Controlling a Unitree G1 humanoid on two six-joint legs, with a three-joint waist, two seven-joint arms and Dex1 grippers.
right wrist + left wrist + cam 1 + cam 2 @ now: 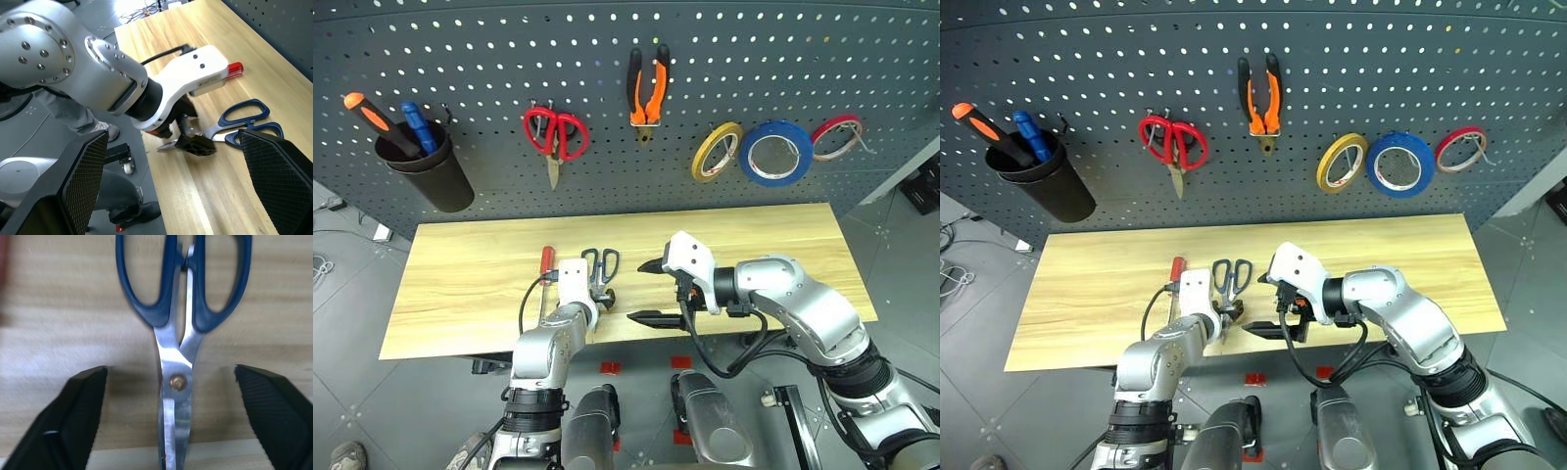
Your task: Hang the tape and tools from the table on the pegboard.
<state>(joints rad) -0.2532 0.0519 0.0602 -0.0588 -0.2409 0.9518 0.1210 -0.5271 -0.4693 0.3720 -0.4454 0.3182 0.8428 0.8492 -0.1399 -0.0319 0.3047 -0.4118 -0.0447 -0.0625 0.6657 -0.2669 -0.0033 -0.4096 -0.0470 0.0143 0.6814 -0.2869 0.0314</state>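
The dark-blue-handled scissors (601, 262) lie on the table (460, 284), handles toward the pegboard (489, 59). My left gripper (168, 373) is down over them, open, one finger on each side of the blades near the pivot, with a gap on both sides. Just left of it lies the red-handled screwdriver (547, 258). My right gripper (649, 291) hovers over the front edge right of the scissors, open and holding nothing. The orange-and-black pliers (647, 86) and the blue tape (775, 154) hang on the pegboard.
A black cup (429, 162) with orange and blue screwdrivers hangs on the pegboard at the left. Red scissors (556, 132), a yellow tape ring (716, 152) and a red tape ring (837, 136) hang there too. The table's front edge runs just under both grippers.
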